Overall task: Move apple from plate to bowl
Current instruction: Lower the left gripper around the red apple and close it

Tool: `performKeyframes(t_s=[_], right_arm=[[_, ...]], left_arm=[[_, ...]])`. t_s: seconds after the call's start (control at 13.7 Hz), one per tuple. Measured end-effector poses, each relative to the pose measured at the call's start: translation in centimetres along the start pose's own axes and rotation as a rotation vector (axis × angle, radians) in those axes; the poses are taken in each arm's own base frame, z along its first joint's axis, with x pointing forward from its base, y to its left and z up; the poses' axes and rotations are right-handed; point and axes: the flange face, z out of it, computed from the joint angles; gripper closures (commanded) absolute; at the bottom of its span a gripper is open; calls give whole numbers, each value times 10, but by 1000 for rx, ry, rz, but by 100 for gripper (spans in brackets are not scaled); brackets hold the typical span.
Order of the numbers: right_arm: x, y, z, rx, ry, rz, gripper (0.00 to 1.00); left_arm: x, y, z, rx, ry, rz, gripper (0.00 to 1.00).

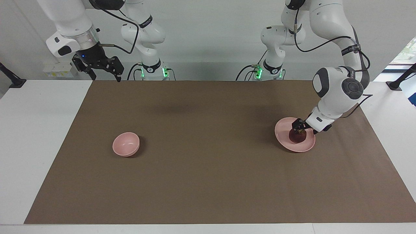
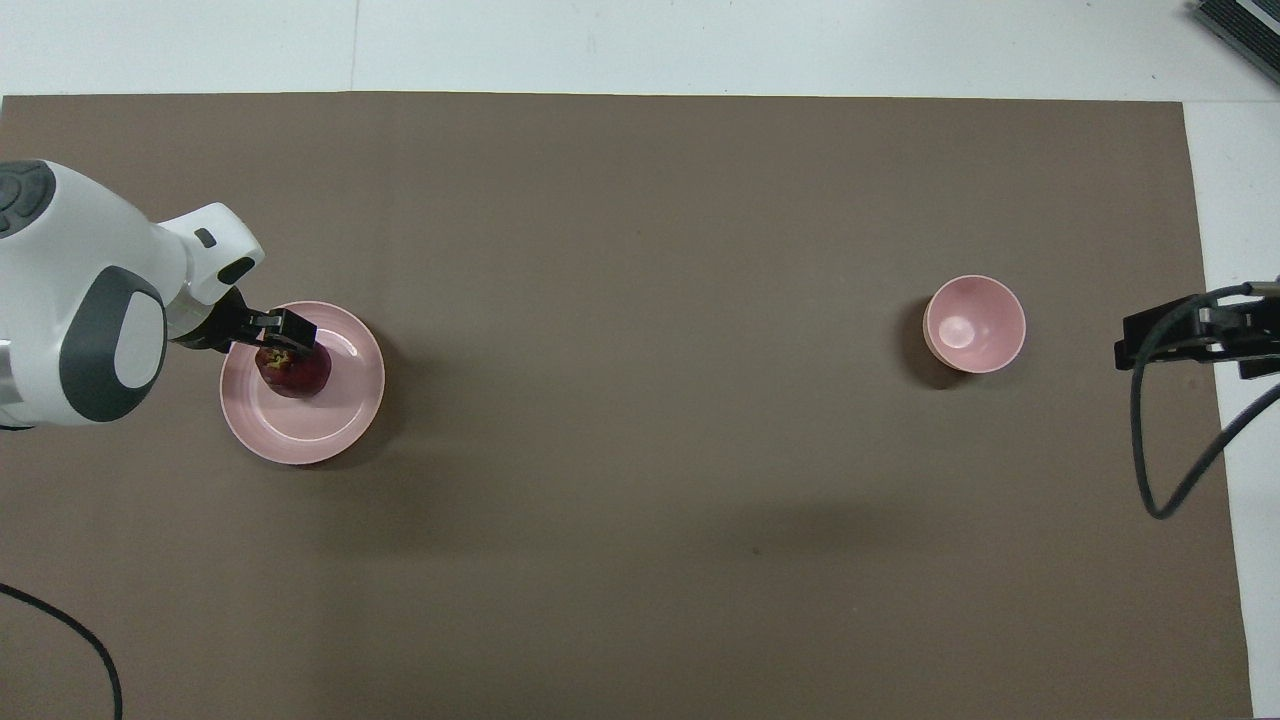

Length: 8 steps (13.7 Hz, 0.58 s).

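- Facing view: The left gripper (image 1: 299,127) reaches down onto the pale pink plate (image 1: 283,138) toward the left arm's end of the brown mat (image 1: 208,182), its dark fingers set on either side of the top of the dark red apple (image 1: 297,137). Whether they actually pinch the fruit cannot be told from here. The apple sits on the plate, near the middle of it.
- Facing view: The small pink bowl (image 1: 126,144) stands toward the right arm's end of the mat, well apart from the plate. The right gripper (image 1: 105,76) waits in the air over the edge of the mat at the right arm's end, with its fingers spread.
- Overhead view: The left gripper (image 2: 275,340) comes in over the rim of the plate (image 2: 340,420), and the apple (image 2: 296,372) shows a yellowish patch just beneath the fingers.
- Overhead view: The bowl (image 2: 974,323) sits upright with its hollow showing. The right gripper (image 2: 1165,338) hangs beside it at the mat's (image 2: 640,550) border, a dark cable looping from it.
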Motion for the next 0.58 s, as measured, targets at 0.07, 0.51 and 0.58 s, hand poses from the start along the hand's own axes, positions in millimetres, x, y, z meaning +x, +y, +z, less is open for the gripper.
performKeyframes(t_s=[0.07,0.51,0.58], right_arm=[[0,0,0,0,0,0,0],[0,0,0,0,0,0,0],[0,0,0,0,0,0,0]], left_arm=[[0,0,5,1,13,0,0],[2,0,38,3,31,0,0],[1,0,44,3,28,1,0]])
